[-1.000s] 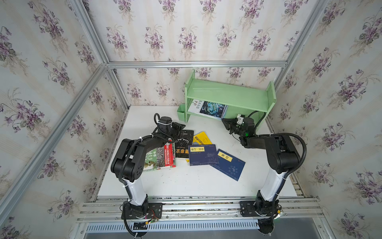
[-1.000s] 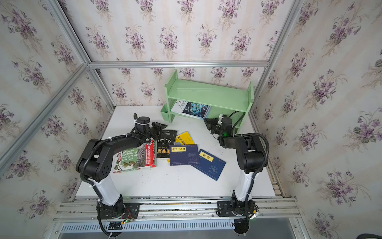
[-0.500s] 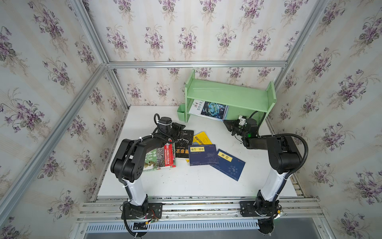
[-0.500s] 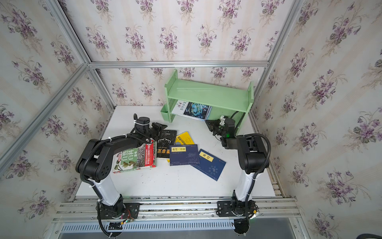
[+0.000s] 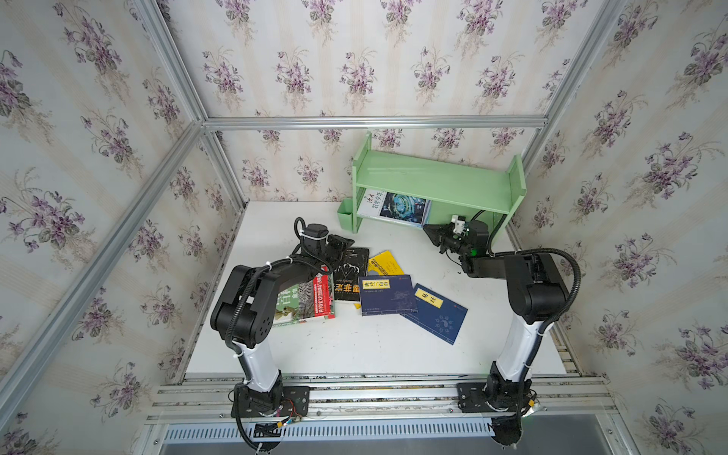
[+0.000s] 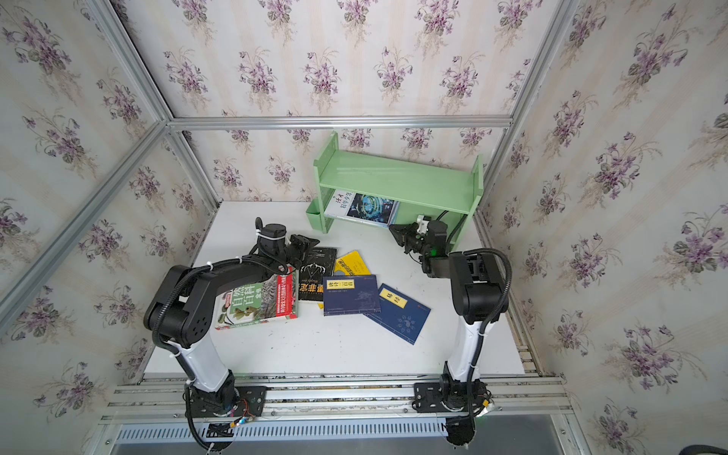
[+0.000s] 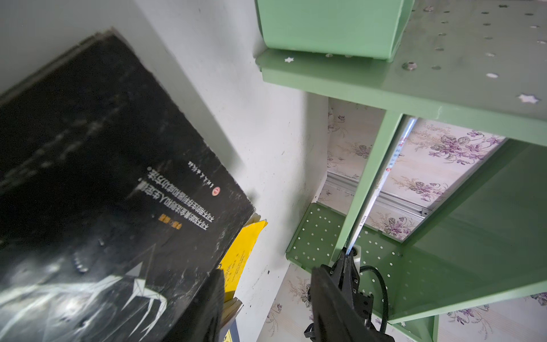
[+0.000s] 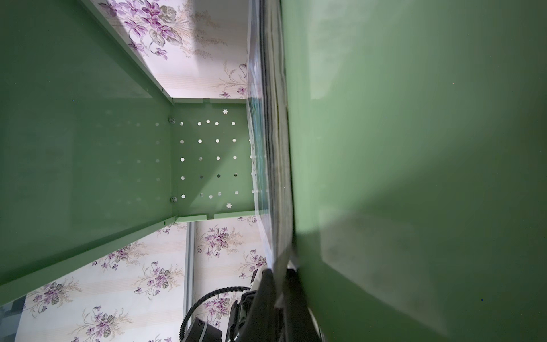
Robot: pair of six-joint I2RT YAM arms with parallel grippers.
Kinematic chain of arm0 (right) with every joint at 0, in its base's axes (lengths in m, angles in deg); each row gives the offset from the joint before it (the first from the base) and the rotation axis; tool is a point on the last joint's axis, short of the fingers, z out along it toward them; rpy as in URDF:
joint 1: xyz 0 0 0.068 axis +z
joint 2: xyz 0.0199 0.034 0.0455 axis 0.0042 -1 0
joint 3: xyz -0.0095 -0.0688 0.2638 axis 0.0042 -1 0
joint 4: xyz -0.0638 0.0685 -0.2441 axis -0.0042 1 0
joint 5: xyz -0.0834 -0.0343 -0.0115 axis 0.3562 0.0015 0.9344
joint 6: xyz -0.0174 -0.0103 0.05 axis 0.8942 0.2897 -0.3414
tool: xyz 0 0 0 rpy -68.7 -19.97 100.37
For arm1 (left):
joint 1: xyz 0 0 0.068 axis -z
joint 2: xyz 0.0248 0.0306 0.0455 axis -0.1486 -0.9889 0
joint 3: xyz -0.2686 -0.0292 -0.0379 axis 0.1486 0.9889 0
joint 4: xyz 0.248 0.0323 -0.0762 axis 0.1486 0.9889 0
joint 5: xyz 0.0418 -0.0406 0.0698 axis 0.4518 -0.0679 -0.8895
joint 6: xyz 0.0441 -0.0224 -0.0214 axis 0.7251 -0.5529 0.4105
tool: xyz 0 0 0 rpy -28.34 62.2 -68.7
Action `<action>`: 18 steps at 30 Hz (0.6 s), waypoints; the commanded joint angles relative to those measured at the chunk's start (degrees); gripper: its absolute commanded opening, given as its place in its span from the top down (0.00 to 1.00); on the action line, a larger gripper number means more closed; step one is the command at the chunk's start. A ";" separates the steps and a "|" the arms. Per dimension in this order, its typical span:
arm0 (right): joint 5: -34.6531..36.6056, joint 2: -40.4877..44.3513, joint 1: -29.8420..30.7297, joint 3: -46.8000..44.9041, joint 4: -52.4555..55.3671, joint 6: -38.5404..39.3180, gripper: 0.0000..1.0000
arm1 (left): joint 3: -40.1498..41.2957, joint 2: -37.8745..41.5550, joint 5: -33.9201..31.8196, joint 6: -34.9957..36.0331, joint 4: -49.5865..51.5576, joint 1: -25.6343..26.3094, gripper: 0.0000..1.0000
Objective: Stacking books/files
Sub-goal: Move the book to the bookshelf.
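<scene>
The white book [image 5: 396, 207] sits in the shelf [image 5: 441, 181], corner pinched by the right jaws; five other books [image 5: 388, 295] lie loose by the half-open, empty left jaws.

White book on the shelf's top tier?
No, the white book sits in the lower tier of the shelf, under the top board, its corner pinched in the right claw.

Bright even light, soft shadows, black book [image 7: 97, 154] blurred up close
</scene>
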 commanded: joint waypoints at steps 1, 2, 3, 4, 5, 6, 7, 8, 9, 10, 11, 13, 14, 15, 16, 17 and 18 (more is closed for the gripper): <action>-1.09 -0.60 0.00 0.84 -1.31 0.19 1.00 | 0.34 0.82 -0.38 -0.71 -1.24 0.05 0.50; -1.00 -0.69 0.01 0.90 -1.54 0.06 1.00 | 0.48 0.90 -0.48 -0.71 -1.24 0.01 0.50; -0.76 -0.69 0.01 0.82 -1.75 -0.13 1.00 | 0.60 1.06 -0.59 -0.71 -1.27 -0.03 0.50; -0.29 -0.69 -0.01 0.53 -2.06 -0.31 1.00 | 0.68 1.17 -0.62 -0.68 -1.23 -0.02 0.50; 0.09 -0.61 -0.06 0.29 -2.29 -0.48 1.00 | 0.78 1.24 -0.71 -0.73 -1.23 -0.07 0.50; 0.35 -0.47 -0.13 0.15 -2.29 -0.64 0.99 | 0.87 1.24 -0.68 -0.73 -1.23 0.05 0.50; 0.62 -0.44 -0.15 -0.13 -2.37 -0.71 0.98 | 0.87 1.33 -0.74 -0.73 -1.23 0.05 0.50; 0.80 -0.28 -0.24 -0.39 -2.39 -0.80 0.96 | 0.96 1.40 -0.79 -0.73 -1.24 0.08 0.50; 1.13 -0.10 -0.28 -0.70 -2.38 -0.97 0.94 | 0.97 1.44 -0.77 -0.73 -1.25 0.07 0.50; 1.49 0.07 -0.26 -1.19 -2.38 -1.27 0.91 | 1.00 1.51 -0.81 -0.73 -1.23 0.03 0.50; 1.83 0.26 -0.34 -1.64 -3.99 -1.33 0.89 | 0.96 1.54 -0.82 -0.73 -1.23 0.08 0.50; 3.13 0.77 -0.51 -2.80 -5.12 -1.67 0.87 | 0.96 1.57 -0.84 -0.73 -1.23 0.09 0.50; 3.62 0.91 -0.67 -3.37 -5.56 -1.89 0.87 | 0.96 1.60 -0.74 -0.73 -1.23 0.16 0.50; 3.96 1.06 -0.75 -3.73 -6.02 -2.15 0.86 | 1.05 1.59 -0.73 -0.73 -1.23 0.11 0.50; 4.33 1.06 -0.83 -4.10 -6.84 -2.49 0.85 | 1.05 1.68 -0.73 -0.65 -1.23 0.18 0.50; 4.45 0.90 -0.83 -4.17 -7.64 -2.96 0.82 | 1.13 1.73 -0.76 -0.59 -1.27 0.17 0.50; 4.29 0.65 -0.78 -4.14 -8.46 -3.28 0.77 | 1.21 1.77 -0.71 -0.56 -1.30 0.14 0.50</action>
